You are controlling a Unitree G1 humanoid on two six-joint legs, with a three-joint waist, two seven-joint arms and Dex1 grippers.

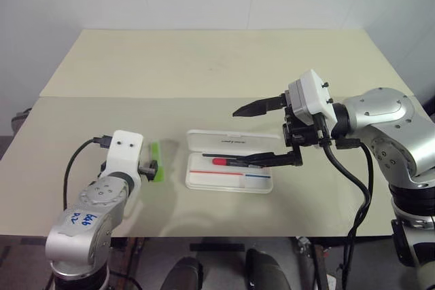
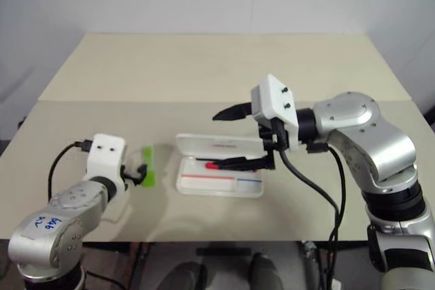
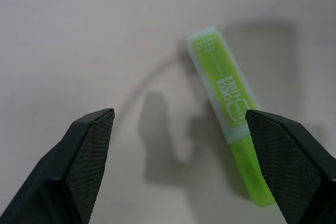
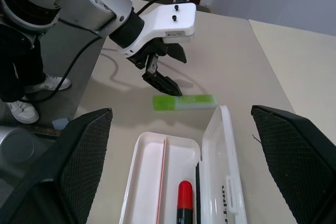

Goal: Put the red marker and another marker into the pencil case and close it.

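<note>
The white pencil case [image 1: 224,142] lies open at the middle of the table, lid flat behind its tray. In the tray lies the red marker [image 1: 219,161], with its black end toward the right; the right wrist view shows the marker [image 4: 184,200] too. To the left of the case, the lime-green highlighter [image 1: 157,161] rests on the table. My left gripper [image 1: 151,166] is open low over the highlighter [image 3: 228,103], which sits near one finger. My right gripper [image 1: 262,134] hangs open above the case's right end, pointing left and holding nothing.
A thin red stripe [image 1: 216,172] and a thin blue stripe [image 1: 257,176] lie in the front of the tray. The tabletop has a seam [image 1: 136,98] across its middle. A person's leg and shoe [image 4: 21,109] stand beside the table.
</note>
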